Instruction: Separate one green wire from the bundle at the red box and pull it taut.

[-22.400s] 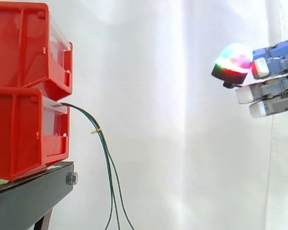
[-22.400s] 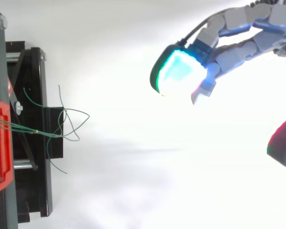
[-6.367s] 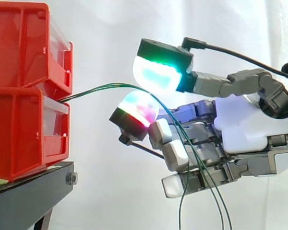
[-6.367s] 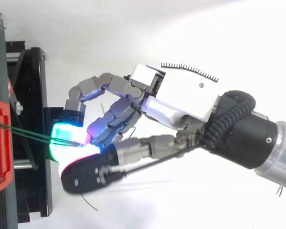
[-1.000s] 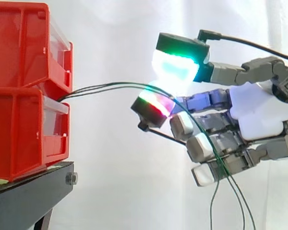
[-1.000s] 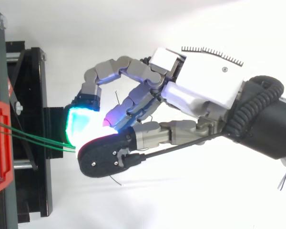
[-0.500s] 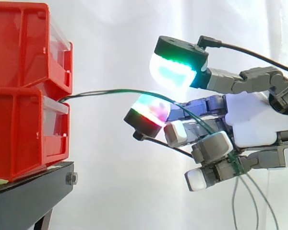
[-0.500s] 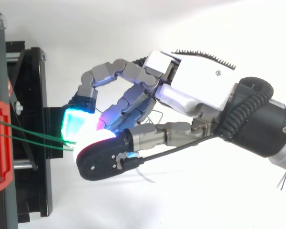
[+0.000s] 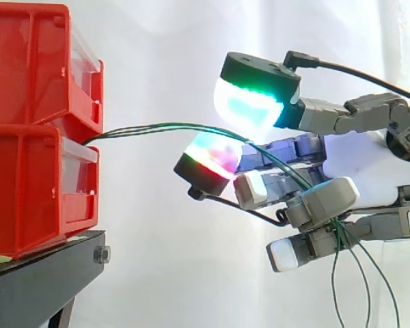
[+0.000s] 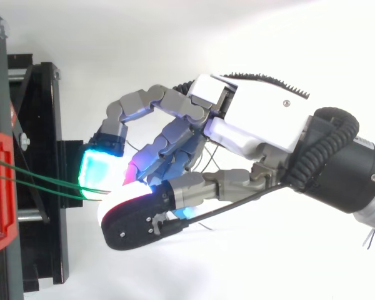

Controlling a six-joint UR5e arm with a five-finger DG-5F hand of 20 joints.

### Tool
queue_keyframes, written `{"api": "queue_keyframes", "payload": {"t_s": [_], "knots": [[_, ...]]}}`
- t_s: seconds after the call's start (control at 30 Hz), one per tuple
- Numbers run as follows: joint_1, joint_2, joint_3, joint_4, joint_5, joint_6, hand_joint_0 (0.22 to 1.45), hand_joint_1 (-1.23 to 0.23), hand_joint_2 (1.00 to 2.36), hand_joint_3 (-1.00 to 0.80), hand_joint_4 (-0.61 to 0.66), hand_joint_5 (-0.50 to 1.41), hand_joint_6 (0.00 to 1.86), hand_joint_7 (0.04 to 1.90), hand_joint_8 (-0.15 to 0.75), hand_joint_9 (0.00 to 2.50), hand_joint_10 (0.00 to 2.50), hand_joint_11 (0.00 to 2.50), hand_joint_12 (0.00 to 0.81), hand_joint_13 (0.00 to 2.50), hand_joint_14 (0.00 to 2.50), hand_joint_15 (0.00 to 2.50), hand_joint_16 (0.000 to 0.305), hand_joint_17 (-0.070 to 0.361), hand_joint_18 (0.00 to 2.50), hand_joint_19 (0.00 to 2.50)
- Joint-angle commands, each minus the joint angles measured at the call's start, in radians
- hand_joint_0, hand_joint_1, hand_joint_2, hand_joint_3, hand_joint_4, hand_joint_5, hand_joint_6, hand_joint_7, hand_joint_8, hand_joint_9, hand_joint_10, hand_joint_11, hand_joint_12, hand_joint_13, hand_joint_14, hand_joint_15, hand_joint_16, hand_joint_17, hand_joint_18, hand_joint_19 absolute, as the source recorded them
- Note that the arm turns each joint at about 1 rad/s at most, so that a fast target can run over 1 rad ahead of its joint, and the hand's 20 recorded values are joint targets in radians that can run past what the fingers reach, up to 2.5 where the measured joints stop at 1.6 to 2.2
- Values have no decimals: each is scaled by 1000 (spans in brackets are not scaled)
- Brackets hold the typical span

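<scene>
Several thin green wires [image 9: 157, 127] come out between the two stacked red bins [image 9: 34, 137]. They arc to the right, level with the gap, then run down through my hand [image 9: 369, 171]. The wires pass between a cyan-green glowing pad above and a red-green pad below. Lower fingers are curled over them, and the loose ends hang beneath the hand at the right. From above, two wire strands [image 10: 44, 177] stretch from the red bin [image 10: 1, 187] to the glowing fingertips [image 10: 97, 169] of the hand [image 10: 262, 119]. The strands lie close together as a bundle.
The bins rest on a black stand [image 9: 48, 277] at the left, also seen from above [image 10: 40, 125]. A white curtain is behind. The arm enters from the right.
In the last second a lower finger has curled further over the wires. Long before, the wires hung straight down and the hand was far off.
</scene>
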Motion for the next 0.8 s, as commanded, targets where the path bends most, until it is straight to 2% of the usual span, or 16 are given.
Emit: {"api": "queue_keyframes", "payload": {"t_s": [0.0, 0.17, 0.3, 0.5, 0.67, 0.77], "knots": [[2, 0, 0, 0, 0, -1, 608, -774, 1000, -500, -23, -208, 882, 1002, 226, 1083, 21, 920, 298, 1556, 20, 1321, 51, 115, 945, 663], [3, 0, 0, 0, 0, 1, 627, -733, 1003, -464, -22, -205, 884, 1007, 232, 1111, 21, 930, 293, 1568, 20, 1327, 51, 114, 953, 672], [3, 0, 0, 0, 0, 1, 614, -680, 1000, -500, -21, -202, 883, 1012, 232, 1121, 23, 940, 294, 1563, 20, 1320, 51, 115, 953, 672], [3, 0, 11, -3, -3, 6, 554, -616, 1000, -500, -6, -202, 884, 1008, 239, 1129, 21, 930, 306, 1564, 20, 1301, 53, 119, 966, 670], [0, 2, 26, -24, -3, 12, 593, -643, 1000, -500, -17, -202, 881, 1018, 233, 1127, 22, 931, 294, 1554, 21, 1286, 51, 116, 955, 669], [-1, 2, 39, -49, -4, 15, 624, -701, 1007, -416, -23, -200, 886, 1050, 231, 1129, 22, 937, 298, 1548, 21, 1289, 51, 115, 950, 672]]}}
